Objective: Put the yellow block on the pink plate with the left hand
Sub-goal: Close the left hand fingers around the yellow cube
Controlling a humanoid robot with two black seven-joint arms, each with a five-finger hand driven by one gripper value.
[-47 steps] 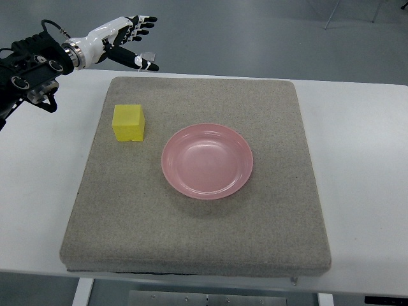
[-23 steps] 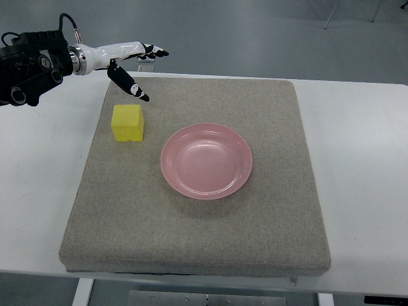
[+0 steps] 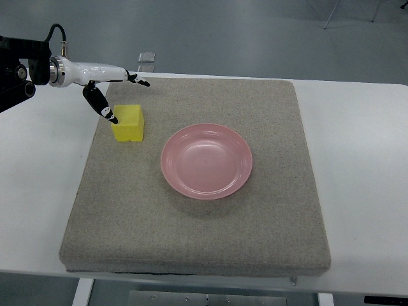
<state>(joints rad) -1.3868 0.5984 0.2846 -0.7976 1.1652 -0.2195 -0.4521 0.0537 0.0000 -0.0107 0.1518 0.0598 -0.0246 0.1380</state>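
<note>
1. Now our left hand (image 3: 105,86) hovers unclenched over the yellow block (image 3: 128,122), thumb at its left edge, grasping nothing.
2. We risk nudging the block sideways, toward the pink plate (image 3: 206,160).

Bright even overhead light, soft shadows, sharp focus.

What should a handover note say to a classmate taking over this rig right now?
Left hand: open, holding nothing, poised above the yellow block, thumb reaching down at the block's left side. Whether it touches is unclear.
Right hand: not in view.
Yellow block: on the grey mat, left of the pink plate, apart from it.
Pink plate: empty, mid-mat.
Done: approach only.
Left: grasp the block, lift, set it on the plate.
</note>
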